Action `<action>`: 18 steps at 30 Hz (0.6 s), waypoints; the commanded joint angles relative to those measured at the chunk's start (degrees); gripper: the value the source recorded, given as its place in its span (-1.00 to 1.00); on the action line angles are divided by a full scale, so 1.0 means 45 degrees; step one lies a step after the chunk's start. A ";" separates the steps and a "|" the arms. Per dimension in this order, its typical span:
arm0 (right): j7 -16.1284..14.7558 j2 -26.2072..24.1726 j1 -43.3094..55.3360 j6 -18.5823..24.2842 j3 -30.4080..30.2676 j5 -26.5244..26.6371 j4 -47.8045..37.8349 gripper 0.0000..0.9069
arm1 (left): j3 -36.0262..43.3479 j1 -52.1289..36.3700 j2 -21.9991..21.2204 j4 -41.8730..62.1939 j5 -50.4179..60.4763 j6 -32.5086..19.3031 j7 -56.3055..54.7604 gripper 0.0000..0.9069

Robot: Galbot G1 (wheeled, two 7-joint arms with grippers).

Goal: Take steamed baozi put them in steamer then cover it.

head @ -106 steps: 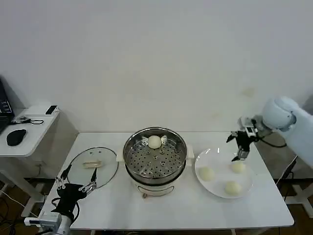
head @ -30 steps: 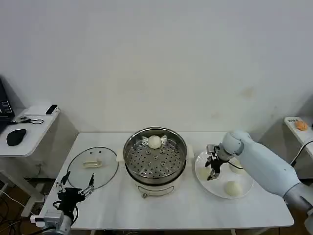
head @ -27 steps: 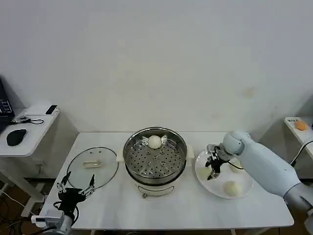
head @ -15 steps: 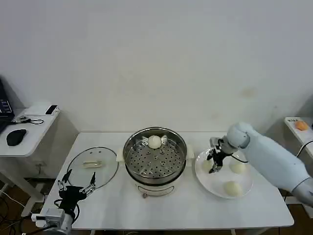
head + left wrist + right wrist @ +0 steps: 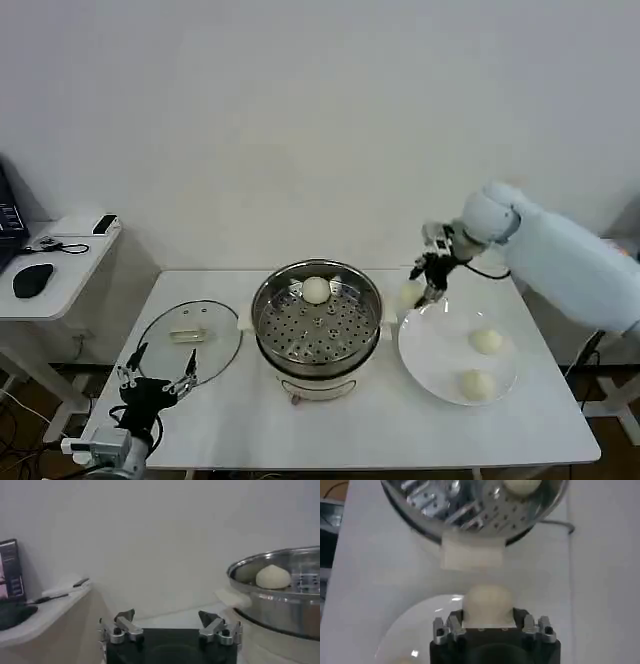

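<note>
— Right gripper [image 5: 428,280] [image 5: 488,623]?
— Up in the air, between the steamer [image 5: 257,318] [image 5: 470,500] and the plate [image 5: 440,352]. About 2 o'clock from the steamer's middle, over the plate's edge at 11 o'clock.
— And the arm?
— Big and white, reaching in from 3 o'clock. Bent down at the wrist, with the gripper tipped toward the steamer.
— Fingers?
— Pinching a bun [image 5: 412,291] [image 5: 488,601], one finger on each side. Lifted off the plate, not touching anything else.
— Any in the steamer yet?
— Yes, a second bun [image 5: 316,290] [image 5: 273,577] [image 5: 521,485], sitting on the tray with holes, at 12 o'clock near the back wall.
— Left on the plate?
— Two more buns [image 5: 486,341], one at 3 o'clock and one [image 5: 476,383] at 5 o'clock, apart from each other.
— Plate where?
— At 3 o'clock from the steamer, just beside it on the table [image 5: 400,430].
— Lid [image 5: 215,345]?
— Flat on the table at 9 o'clock from the steamer, handle up. Steamer open on top.
— Left gripper [image 5: 155,385] [image 5: 170,622]?
— Waiting high at 7 o'clock, at the near edge of the lid. Fingers spread wide, holding nothing, pointing toward the back wall.
</note>
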 commanded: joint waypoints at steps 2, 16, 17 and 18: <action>-0.0085 0.2139 0.2394 -0.0502 -0.1561 0.1555 -0.0410 0.49 | -0.0069 0.0056 -0.0100 -0.0321 -0.0023 -0.0006 0.0004 1.00; 0.0082 0.5413 0.0432 -0.0770 -0.1356 0.1140 -0.2305 0.49 | 0.0154 0.0275 -0.0184 -0.0632 -0.0013 -0.0243 -0.0109 1.00; 0.0081 0.5543 0.0289 -0.0759 -0.1359 0.1037 -0.2409 0.49 | 0.0167 0.0270 -0.0190 -0.0635 -0.0011 -0.0245 -0.0108 1.00; 0.0100 0.5665 0.0168 -0.0757 -0.1357 0.1004 -0.2506 0.49 | 0.0185 0.0270 -0.0182 -0.0632 -0.0011 -0.0250 -0.0117 1.00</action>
